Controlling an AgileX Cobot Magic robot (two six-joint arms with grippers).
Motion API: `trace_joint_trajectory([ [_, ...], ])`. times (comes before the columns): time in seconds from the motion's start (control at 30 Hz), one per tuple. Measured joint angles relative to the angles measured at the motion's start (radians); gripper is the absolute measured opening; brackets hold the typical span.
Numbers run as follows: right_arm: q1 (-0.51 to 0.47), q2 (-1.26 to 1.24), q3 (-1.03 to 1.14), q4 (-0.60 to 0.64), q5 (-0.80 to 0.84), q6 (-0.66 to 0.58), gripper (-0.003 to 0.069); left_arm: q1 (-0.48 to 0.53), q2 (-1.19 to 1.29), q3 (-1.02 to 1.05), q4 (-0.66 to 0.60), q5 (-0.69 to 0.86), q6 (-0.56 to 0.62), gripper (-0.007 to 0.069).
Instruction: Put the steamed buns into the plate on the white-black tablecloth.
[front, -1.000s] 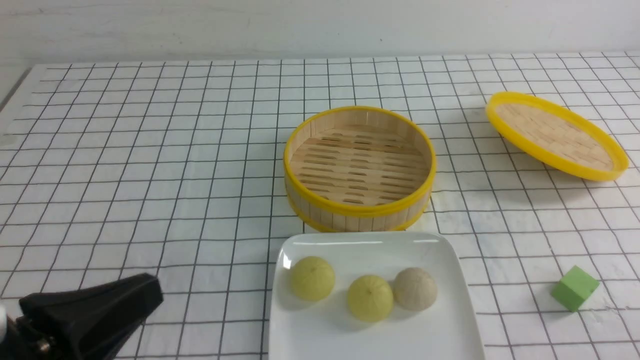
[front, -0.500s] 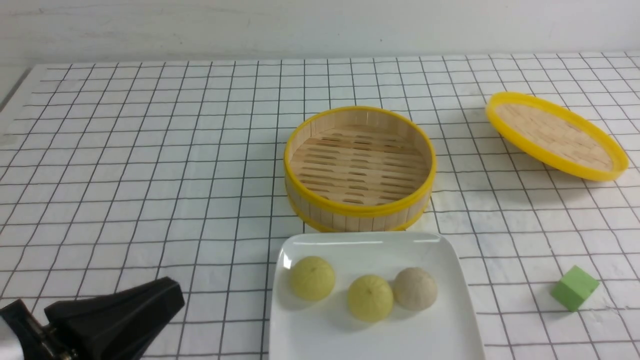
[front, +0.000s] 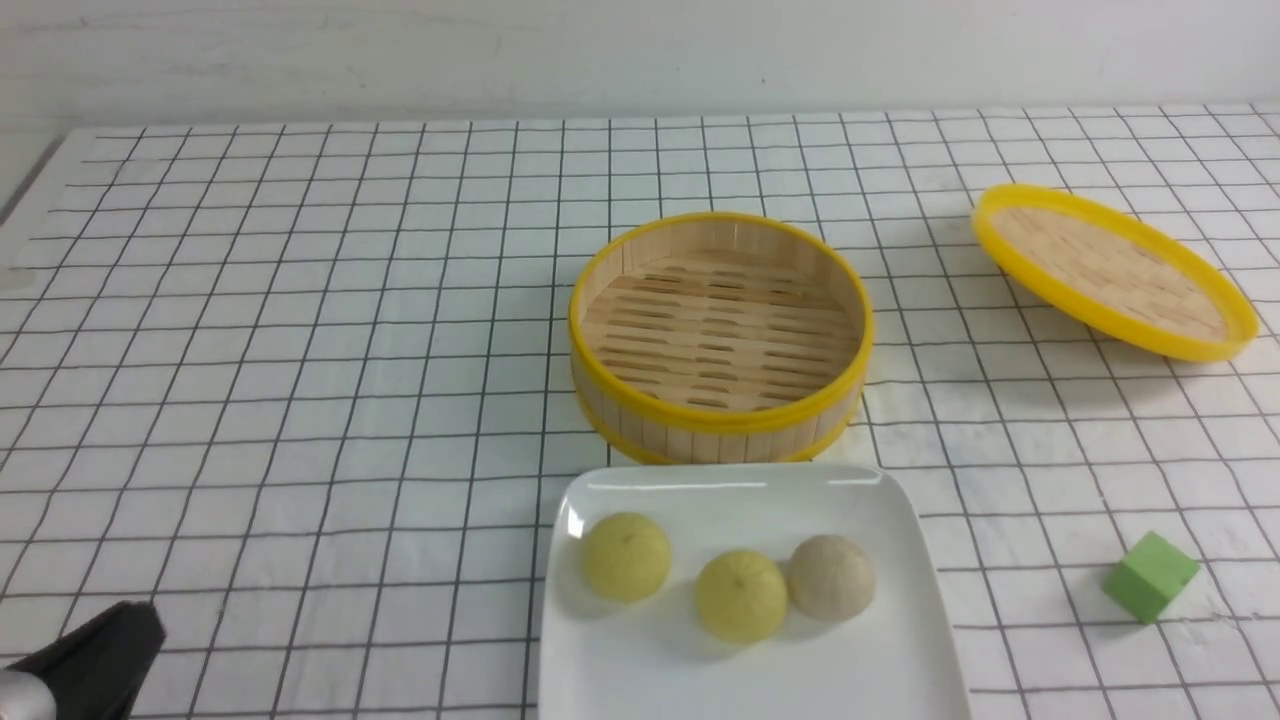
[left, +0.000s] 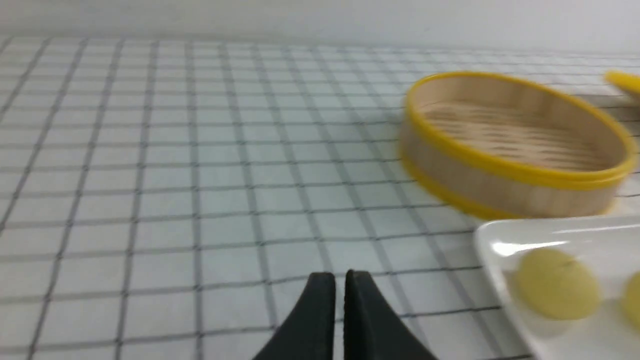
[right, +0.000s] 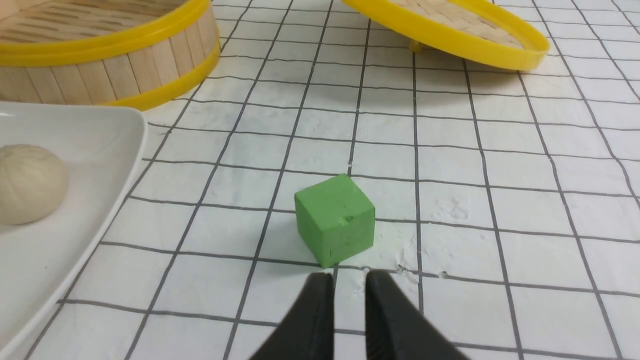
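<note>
The 3 steamed buns (front: 742, 597) all sit in the plate (front: 800, 685): 2 yellowish and 1 beige. The beige bun (front: 832, 577) lies right beside the middle yellowish bun, seemingly against it; the other yellowish bun (front: 627, 557) sits a little apart, near the plate's far left corner. I'd judge them light and probably soft, so a gentle squeeze across the widest part of the sides, low down, should suit; a pinch on the domed top would tend to slide off or leave a dent. On the glossy plate they may skid or roll if nudged. The close pair would be awkward to separate, and any correction should come in from the free sides.

The plate looks stiff and smooth; if it had to be shifted, the raised rim is the place to take hold.

Just beyond it stands the bamboo steamer (front: 720, 435), with no bun showing inside, and the yellow-rimmed lid (front: 1110, 265) leans tilted farther off to the right. The green cube (front: 1150, 577) rests on the white-black tablecloth (front: 400, 400), right of the plate.

The left hand (left: 340, 280) is parted by a narrow gap and the right hand (right: 349, 280) by a wider gap, with nothing in either. The placing looks complete; only clearing the arms seems left.
</note>
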Motion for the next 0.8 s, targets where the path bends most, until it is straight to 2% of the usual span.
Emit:
trace_joint_trajectory([
  [0.17, 0.0, 0.0, 0.0, 0.0, 0.0, 0.0, 0.0129, 0.104, -0.114, 0.073, 0.031, 0.026, 0.001, 0.0064],
  [0.47, 0.0, 0.0, 0.0, 0.0, 0.0, 0.0, 0.0142, 0.11, -0.178, 0.073, 0.056, 0.175, 0.003, 0.0073],
  [0.8, 0.0, 0.0, 0.0, 0.0, 0.0, 0.001, 0.0153, 0.11, -0.178, 0.073, 0.057, 0.179, 0.003, 0.0075],
])
